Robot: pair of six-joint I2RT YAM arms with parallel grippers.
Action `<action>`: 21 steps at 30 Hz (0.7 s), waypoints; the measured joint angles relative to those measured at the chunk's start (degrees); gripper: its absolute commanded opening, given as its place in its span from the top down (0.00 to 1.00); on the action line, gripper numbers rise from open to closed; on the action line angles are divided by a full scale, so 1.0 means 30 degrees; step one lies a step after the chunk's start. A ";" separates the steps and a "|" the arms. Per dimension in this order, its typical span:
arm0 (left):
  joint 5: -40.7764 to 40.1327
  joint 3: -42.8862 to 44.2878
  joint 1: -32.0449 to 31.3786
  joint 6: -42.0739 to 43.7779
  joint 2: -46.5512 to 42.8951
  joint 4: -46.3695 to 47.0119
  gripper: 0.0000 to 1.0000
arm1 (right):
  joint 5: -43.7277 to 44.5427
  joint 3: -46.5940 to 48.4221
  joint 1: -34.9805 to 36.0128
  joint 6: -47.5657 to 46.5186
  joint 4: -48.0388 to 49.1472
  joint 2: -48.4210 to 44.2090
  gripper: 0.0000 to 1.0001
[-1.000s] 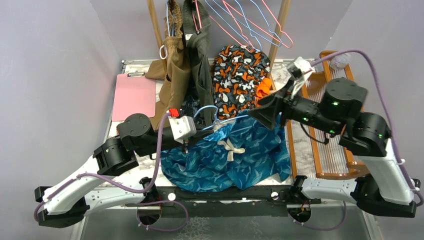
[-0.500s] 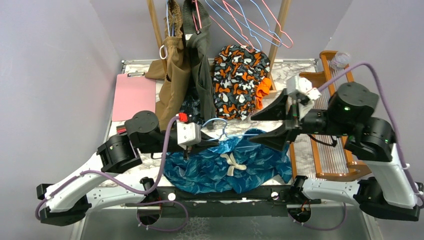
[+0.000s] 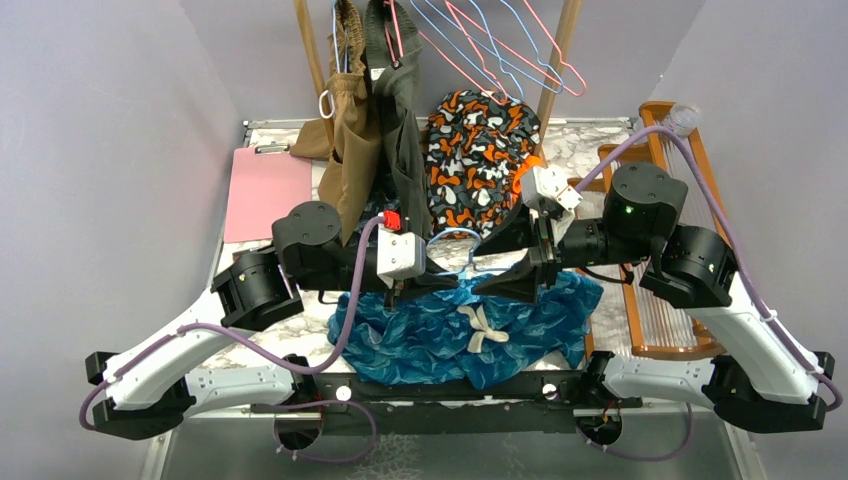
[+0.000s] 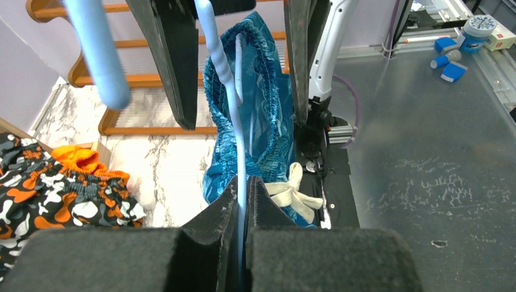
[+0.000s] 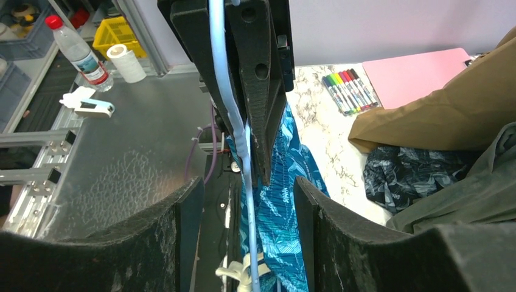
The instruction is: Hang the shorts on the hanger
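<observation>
The teal-blue shorts hang from a hanger above the table's near edge, cream drawstring bow up. My left gripper is shut on the light-blue wire hanger and holds it over the table. In the left wrist view the wire runs up from the shut gripper into the gathered waistband. My right gripper is open, facing the left one. In the right wrist view its gripper is open, the fingers standing either side of the hanger wire and the shorts, touching neither.
An orange, black and white garment lies on the table; a tan garment and an olive one hang at the back. Spare pink and blue hangers hang above. A pink clipboard lies left, a wooden rack right, markers by the clipboard.
My right arm has swung left and down, so its open jaws now straddle the hanger wire. My left arm has carried the hanger a little to the right; the shorts have shifted with it.
</observation>
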 measured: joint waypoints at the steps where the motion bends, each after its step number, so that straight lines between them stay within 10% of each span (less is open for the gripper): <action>1: 0.0044 0.0117 0.0000 0.0007 0.0080 0.0000 1.00 | -0.0029 -0.0051 0.0000 -0.0022 0.0051 0.0000 0.46; 10: 0.0313 0.0539 0.0000 0.0277 0.0743 0.0015 1.00 | -0.0313 -0.0838 0.0000 0.0131 0.0342 0.0000 0.96; 16: 0.0080 0.1486 -0.0007 0.0612 0.1078 -0.0044 0.37 | 0.0160 -0.0852 0.0000 0.0430 0.0743 -0.0284 0.99; 21: -0.0801 0.2769 0.0000 0.0634 0.0066 0.0131 0.25 | 0.1151 -0.0262 0.0000 0.0648 0.0692 -0.0772 0.99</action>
